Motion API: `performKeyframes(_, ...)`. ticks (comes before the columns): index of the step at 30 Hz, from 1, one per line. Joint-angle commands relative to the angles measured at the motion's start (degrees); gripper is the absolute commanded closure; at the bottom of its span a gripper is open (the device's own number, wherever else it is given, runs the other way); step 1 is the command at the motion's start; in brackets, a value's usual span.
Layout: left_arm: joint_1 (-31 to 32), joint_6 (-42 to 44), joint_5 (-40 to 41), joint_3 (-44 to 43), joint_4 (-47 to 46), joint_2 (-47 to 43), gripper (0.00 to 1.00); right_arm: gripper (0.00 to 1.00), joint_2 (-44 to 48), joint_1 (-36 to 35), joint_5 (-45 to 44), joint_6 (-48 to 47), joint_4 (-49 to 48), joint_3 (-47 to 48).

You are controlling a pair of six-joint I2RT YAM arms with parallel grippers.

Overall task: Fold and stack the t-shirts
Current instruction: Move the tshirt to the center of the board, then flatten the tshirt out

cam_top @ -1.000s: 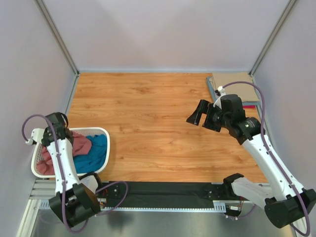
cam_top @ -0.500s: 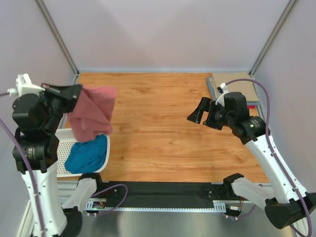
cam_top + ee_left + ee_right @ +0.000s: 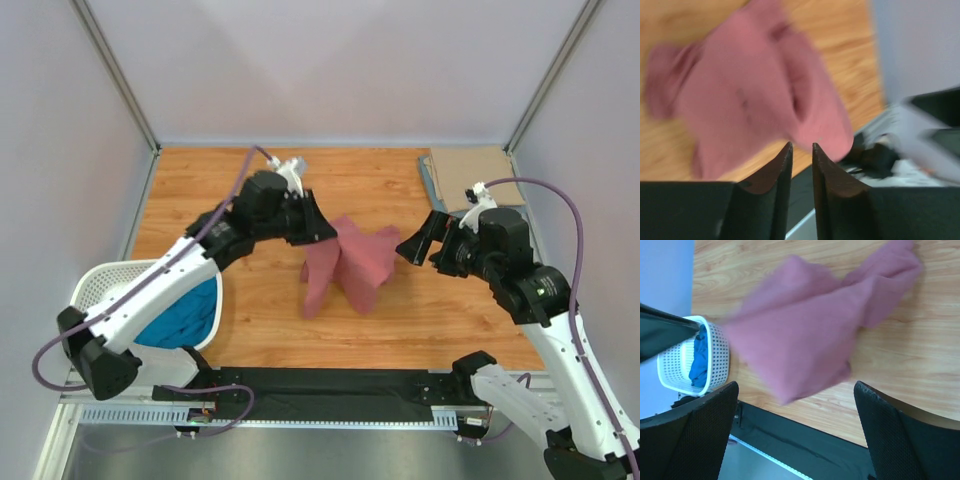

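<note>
- Out over the middle of the bench (image 3: 230, 190), the left arm reaches forward from its base, with the left fingers (image 3: 772, 180) just beside the upper edge of the rose-red t-shirt (image 3: 345, 265).
- The left fingers are parted only a crack. The left wrist view shows nothing between them, and the rose cloth lies beyond their tips rather than in them.
- The rose-red t-shirt is bunched and creased, not spread flat. It sits between the two arms, roughly mid-bench, with a long fold trailing toward the near edge.
- It is blurred in both wrist views, so I cannot tell whether all of it rests on the wood or part of it is off the surface.
- The right fingers (image 3: 695, 435) are spread wide and hold nothing. They point at the shirt from its right side, close to the cloth but apart from it.
- At the near left corner stands a white perforated basket (image 3: 95, 280), with a teal t-shirt (image 3: 185, 312) crumpled inside it.
- In the far right corner lies a flat tan folded t-shirt (image 3: 475, 168) on top of a grey-blue layer (image 3: 428, 182), well apart from the rose one.
</note>
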State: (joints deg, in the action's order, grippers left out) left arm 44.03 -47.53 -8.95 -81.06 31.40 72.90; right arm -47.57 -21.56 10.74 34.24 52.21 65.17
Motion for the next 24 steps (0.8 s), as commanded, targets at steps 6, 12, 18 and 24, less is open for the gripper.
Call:
performKeyframes(6,-0.52,2.35,8.77,23.92,4.81,-3.72,0.26,0.02,0.38,-0.06,-9.33,-0.14,1.85,-7.68)
performKeyframes(12,-6.32,4.46,3.51,29.63,2.1,-3.65,0.21,0.04,-9.01,0.9,-13.38,0.04,-6.23,-11.02)
performKeyframes(18,-12.39,5.77,-2.39,27.21,-5.21,5.04,0.25,0.11,-25.8,4.07,-14.15,-4.18,-13.43,-5.58)
performKeyframes(24,-12.39,7.81,-4.59,17.7,-4.51,18.22,0.3,0.16,-32.06,8.64,-8.57,-5.94,-16.78,-8.11)
